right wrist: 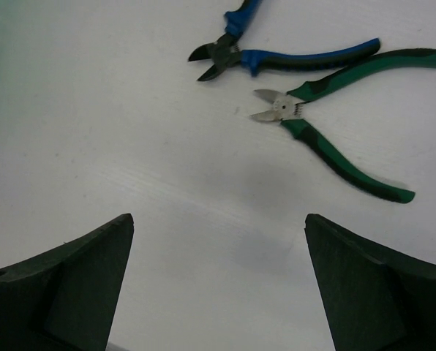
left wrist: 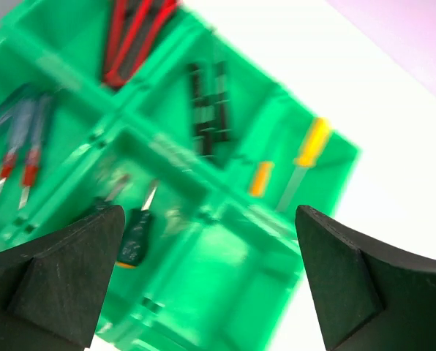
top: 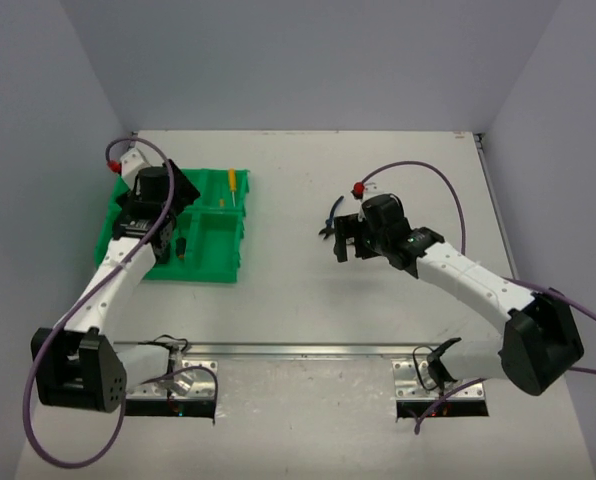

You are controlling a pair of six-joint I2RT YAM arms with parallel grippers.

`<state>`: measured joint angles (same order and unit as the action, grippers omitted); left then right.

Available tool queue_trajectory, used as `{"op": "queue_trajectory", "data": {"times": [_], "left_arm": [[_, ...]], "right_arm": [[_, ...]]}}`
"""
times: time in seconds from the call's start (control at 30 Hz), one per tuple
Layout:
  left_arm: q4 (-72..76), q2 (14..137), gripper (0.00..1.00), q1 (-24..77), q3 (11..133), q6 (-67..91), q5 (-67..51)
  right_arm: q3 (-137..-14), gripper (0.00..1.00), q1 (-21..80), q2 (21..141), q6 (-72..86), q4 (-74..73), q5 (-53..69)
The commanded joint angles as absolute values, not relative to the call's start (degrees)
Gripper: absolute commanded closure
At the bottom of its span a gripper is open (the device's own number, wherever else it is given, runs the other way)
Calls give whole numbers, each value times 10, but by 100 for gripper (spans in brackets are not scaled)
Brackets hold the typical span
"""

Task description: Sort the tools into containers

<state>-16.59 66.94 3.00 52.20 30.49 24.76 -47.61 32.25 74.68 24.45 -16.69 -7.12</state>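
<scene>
Left gripper (left wrist: 209,219): two dark fingers at the lower corners, spread wide, poised over the tray.
Green tray (left wrist: 225,292): divided compartments under and ahead of the fingers, blurred.
Dark-handled screwdriver (left wrist: 136,235): in a compartment, just beside the tip of the finger at picture left.
Red-handled pliers (left wrist: 134,36): far compartment, ahead of that finger.
Black tools (left wrist: 207,110): compartment ahead, between the fingers.
Yellow-handled screwdriver (left wrist: 311,142): edge compartment ahead of the other finger, beside a short orange handle (left wrist: 260,179).
Red and blue screwdrivers (left wrist: 17,146): compartment at far left.
</scene>
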Motion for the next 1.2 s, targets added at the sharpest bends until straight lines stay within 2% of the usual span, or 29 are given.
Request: {"op": "queue_trajectory", "data": {"times": [0.0, 0.1, 0.27, 0.37, 0.4, 0.47, 0.57, 0.73, 0.8, 0.93, 1.0, 1.03, 1.17], "left_arm": [[-171, 595, 0, 34, 541, 334, 95], [-259, 595, 0, 34, 567, 342, 65], [-323, 573, 0, 33, 565, 294, 56], [-304, 539, 0, 33, 526, 257, 15], [-296, 530, 0, 33, 502, 233, -7], [-279, 516, 0, 33, 473, 207, -72], [-265, 504, 0, 34, 446, 203, -92], [-247, 503, 0, 34, 425, 197, -132], [-245, 499, 0, 34, 422, 196, -133], [-232, 493, 0, 34, 415, 196, -145], [-233, 495, 0, 33, 417, 195, -146], [-233, 496, 0, 33, 417, 194, -149], [-231, 499, 0, 34, 418, 193, -156]], "right_arm": [[-550, 1, 288, 834, 198, -213, -171], [-599, 2, 251, 888, 219, -254, -176], [-601, 4, 209, 916, 321, -252, -214], [-613, 12, 208, 943, 257, -221, -179], [-617, 14, 208, 955, 188, -214, -159], [-604, 12, 208, 971, 89, -182, -83], [-593, 10, 207, 976, -20, -192, -23], [-634, 11, 204, 1048, -76, -225, -47], [-642, 22, 204, 1064, -90, -230, -40], [-626, 56, 205, 1070, -86, -235, 2], [-611, 66, 206, 1064, -86, -226, 17], [-601, 79, 214, 1057, -86, -223, 6], [-575, 100, 254, 1024, -96, -213, -28]]}}
